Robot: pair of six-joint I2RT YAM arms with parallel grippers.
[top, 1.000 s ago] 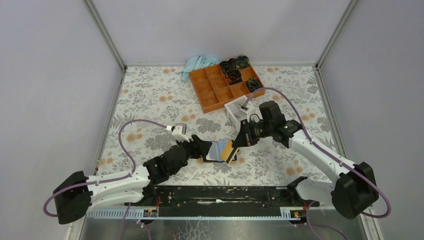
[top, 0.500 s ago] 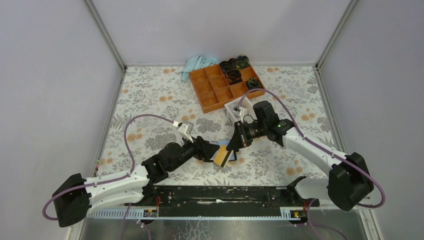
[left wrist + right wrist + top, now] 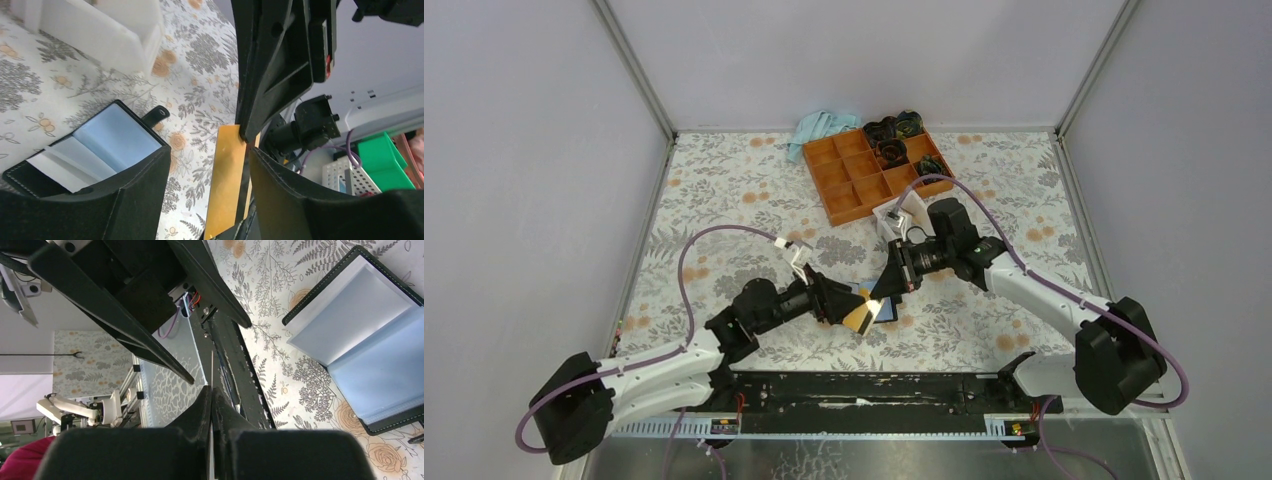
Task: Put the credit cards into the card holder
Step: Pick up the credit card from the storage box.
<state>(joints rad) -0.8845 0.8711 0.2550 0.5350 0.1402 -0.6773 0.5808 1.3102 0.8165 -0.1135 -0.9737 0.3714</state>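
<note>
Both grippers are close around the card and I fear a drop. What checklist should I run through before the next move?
1. Right gripper holds the card: ok, shut on its edge.
2. Left gripper ready to take it: ok, open, one finger on either side of the card.
3. Wallet open: ok, blue lining up, lying on the table.
4. Wallet held steady: not ok, neither gripper touches it.
5. Card lined up with a pocket: not ok, it hangs beside the wallet.
</note>
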